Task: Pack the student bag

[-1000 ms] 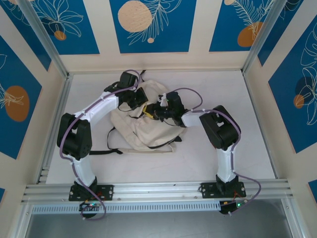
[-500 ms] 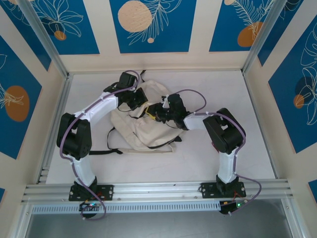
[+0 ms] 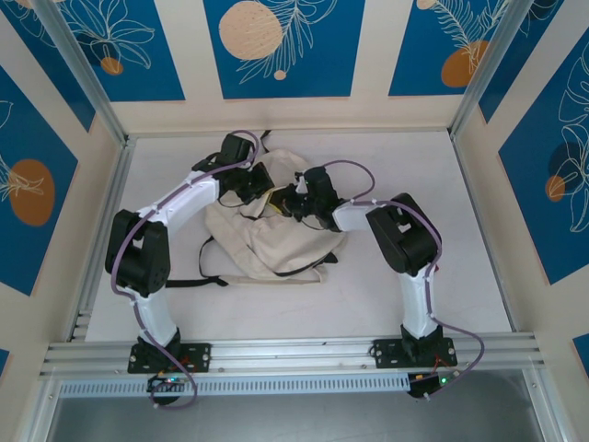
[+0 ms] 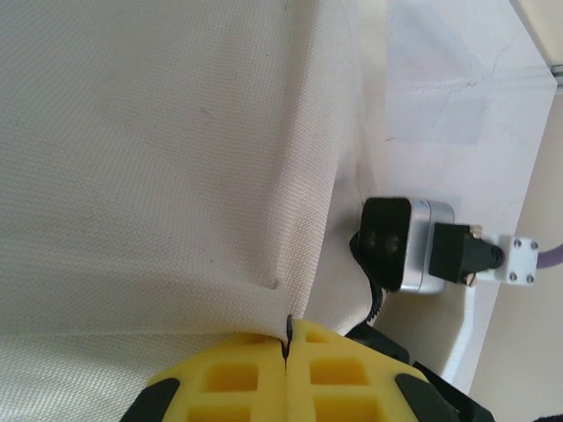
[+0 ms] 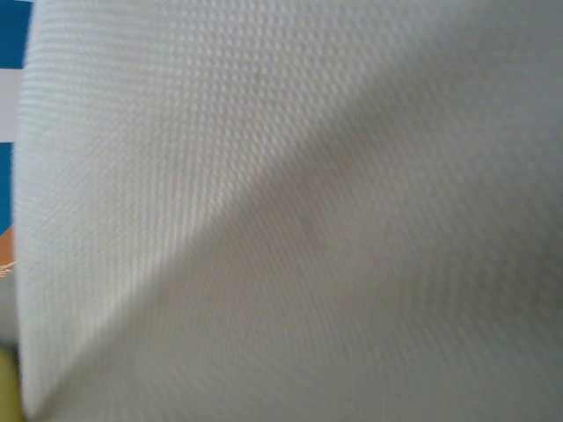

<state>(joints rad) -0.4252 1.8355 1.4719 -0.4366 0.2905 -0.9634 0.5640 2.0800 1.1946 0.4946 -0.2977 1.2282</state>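
We see the student bag (image 5: 299,220) very close to the lens, its off-white woven cloth blurred, brighter at the upper left and shaded along a broad diagonal band from lower left to upper right. Down the left edge runs a strip of blue wall panel (image 5: 10,35) with an orange patch (image 5: 4,251) lower down. In the bottom left corner sits a yellowish sliver (image 5: 7,382) too blurred to name.

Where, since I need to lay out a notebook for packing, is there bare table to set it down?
Widest bare table: between the right arm and the right rail. Also the near strip between the student bag and the front rail. Crowded: the bag's far end, where the left gripper and right gripper meet.
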